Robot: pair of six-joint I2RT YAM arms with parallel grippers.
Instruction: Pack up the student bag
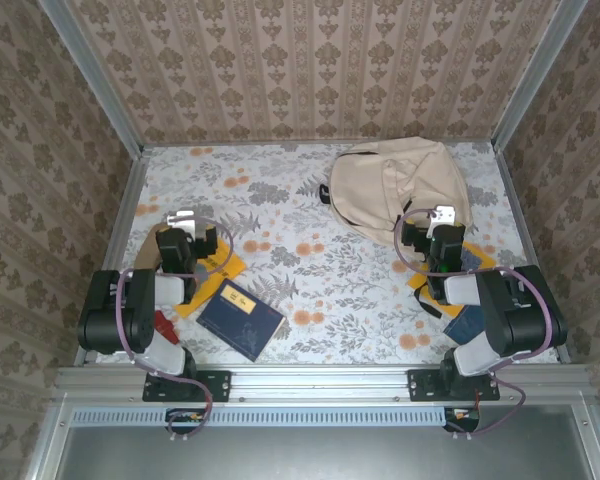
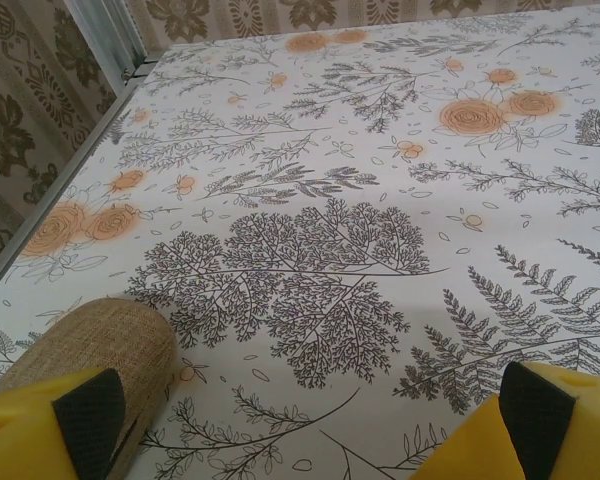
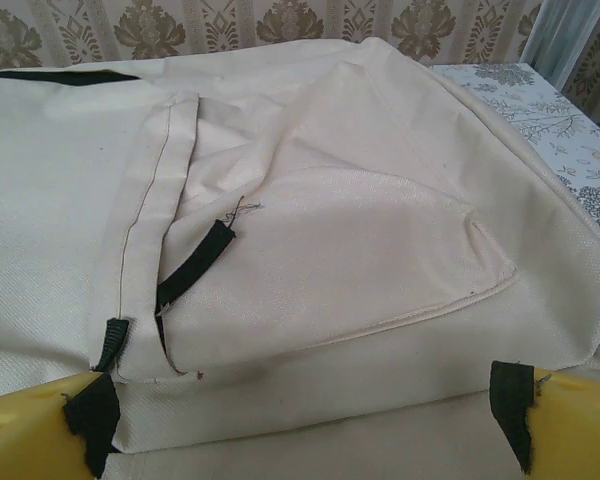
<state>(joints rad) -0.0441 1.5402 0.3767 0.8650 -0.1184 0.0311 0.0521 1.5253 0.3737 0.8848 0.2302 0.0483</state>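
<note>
Both arms sit folded low, left claw (image 2: 308,425) and right claw (image 3: 305,415) gaping wide

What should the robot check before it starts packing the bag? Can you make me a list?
1. The left gripper is open: ok.
2. The right gripper is open: ok.
3. Both grippers hold nothing: ok.
4. The student bag lies right ahead of the right gripper: ok.
5. The bag's main opening is unzipped: cannot tell.
6. The pencil case lies close by the left gripper: ok.
</note>
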